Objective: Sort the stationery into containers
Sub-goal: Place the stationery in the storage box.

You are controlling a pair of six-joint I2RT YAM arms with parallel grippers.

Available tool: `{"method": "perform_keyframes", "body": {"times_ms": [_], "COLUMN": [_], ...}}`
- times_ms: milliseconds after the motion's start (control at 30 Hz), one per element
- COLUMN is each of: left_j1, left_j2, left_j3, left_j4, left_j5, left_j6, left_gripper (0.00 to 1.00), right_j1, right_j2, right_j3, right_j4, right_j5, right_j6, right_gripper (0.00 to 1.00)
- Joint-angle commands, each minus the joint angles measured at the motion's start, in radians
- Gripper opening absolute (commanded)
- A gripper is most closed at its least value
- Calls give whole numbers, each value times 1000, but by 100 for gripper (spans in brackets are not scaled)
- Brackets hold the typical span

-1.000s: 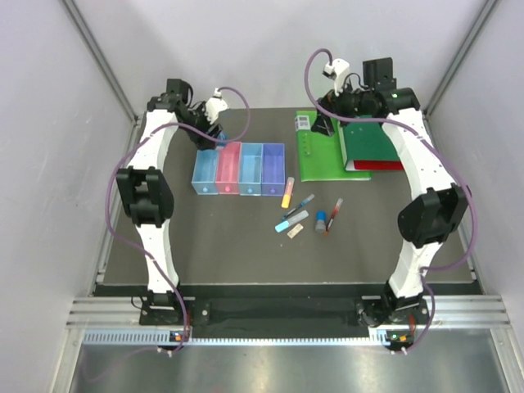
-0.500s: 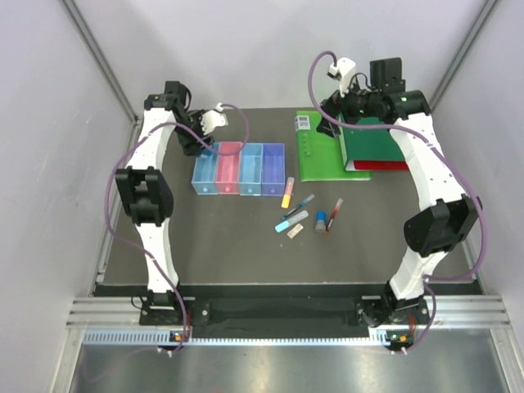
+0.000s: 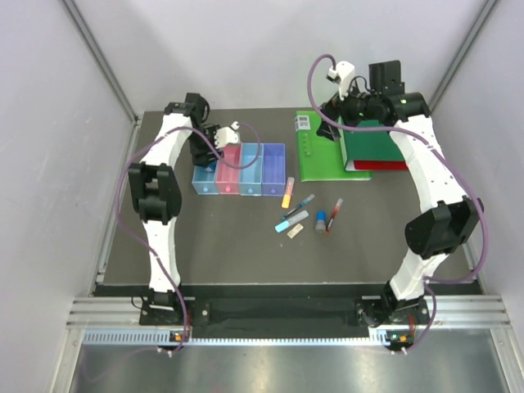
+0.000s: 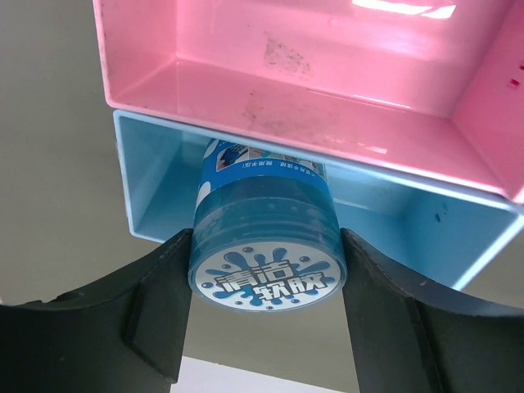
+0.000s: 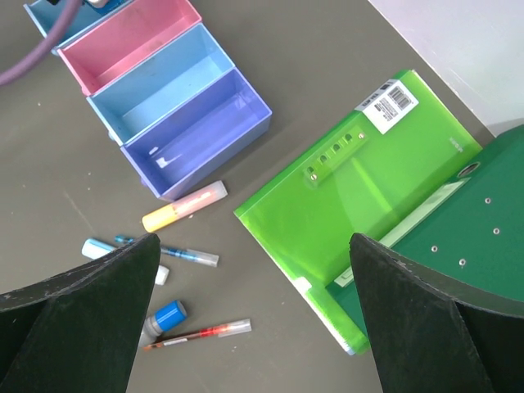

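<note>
My left gripper (image 4: 267, 282) is shut on the round blue disc (image 4: 267, 246), a blue tub with a printed white lid, gripped on both sides. It hangs over the blue bin (image 4: 409, 225), with the pink bin (image 4: 311, 74) beside it. From above, the left gripper (image 3: 216, 144) sits at the far end of the blue bin (image 3: 205, 176), which stands in a row with the pink (image 3: 227, 168), light blue (image 3: 250, 168) and purple (image 3: 273, 168) bins. My right gripper (image 5: 254, 270) is open and empty, high above the table. The highlighter (image 3: 287, 192), dark pen (image 3: 300, 205), light-blue marker (image 3: 291, 221), eraser (image 3: 295, 232), blue cylinder (image 3: 321, 219) and red pen (image 3: 333, 214) lie loose.
A flat bright green folder (image 3: 319, 151) lies right of the bins, and a dark green binder (image 3: 372, 143) on a red one lies beside it under the right arm. In the right wrist view the folder (image 5: 360, 196) sits close to the highlighter (image 5: 184, 205).
My left arm has moved nearer, carrying the blue disc from behind the bins to over the blue bin's far end. The right arm rose slightly at first.
</note>
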Motion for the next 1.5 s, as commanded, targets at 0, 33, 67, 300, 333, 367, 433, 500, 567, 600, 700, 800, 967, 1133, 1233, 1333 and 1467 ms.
{"method": "perform_keyframes", "body": {"times_ms": [0, 33, 67, 300, 333, 367, 433, 500, 567, 600, 700, 800, 967, 1133, 1233, 1333, 1467], "left_j1": [-13, -15, -19, -31, -36, -36, -41, -41, -41, -41, -41, -41, -41, -41, -41, -39, -38], "left_j2": [7, 6, 2, -39, -40, -39, -37, -40, -53, -57, -74, -96, -126, -165, -211, -282, -381], "left_j3": [-5, -11, -24, -133, -138, -143, -144, -144, -143, -144, -144, -153, -173, -184, -198, -242, -333], "left_j4": [121, 157, 176, 319, 320, 326, 331, 351, 368, 381, 391, 409, 409, 425, 458, 556, 694], "left_j5": [-4, -13, -24, -25, -22, -22, -16, -9, -4, 4, 25, 44, 70, 85, 88, 68, 60], "left_j6": [-10, -19, -22, -59, -59, -60, -64, -77, -96, -100, -119, -128, -128, -157, -195, -270, -397], "left_gripper": [0, 0, 0, 19, 26, 29, 38, 38, 54, 55, 61, 82, 99, 99, 99, 99, 99], "right_j1": [12, 12, 12, 12, 13, 12, 12, 12, 12, 12, 12, 12, 12, 13, 13, 13, 13], "right_j2": [-54, -52, -52, -48, -45, -46, -45, -46, -48, -49, -52, -52, -51, -48, -32, 15, 148], "right_j3": [0, -3, -3, -6, -8, -8, -9, -14, -17, -20, -25, -23, -15, -22, -19, 6, 116], "right_j4": [7, 7, 7, 10, 10, 9, 9, 9, 9, 9, 12, 10, 10, 10, 24, 44, 76], "right_j5": [-17, -20, -20, -23, -25, -26, -29, -31, -29, -29, -31, -28, -29, -34, -34, -19, 26], "right_j6": [-7, -7, -9, -9, -9, -9, -7, -9, -9, -9, -10, -9, -9, -6, 6, 25, 52], "right_gripper": [100, 100, 100, 100, 99, 100, 100, 100, 100, 100, 99, 100, 100, 100, 100, 100, 100]}}
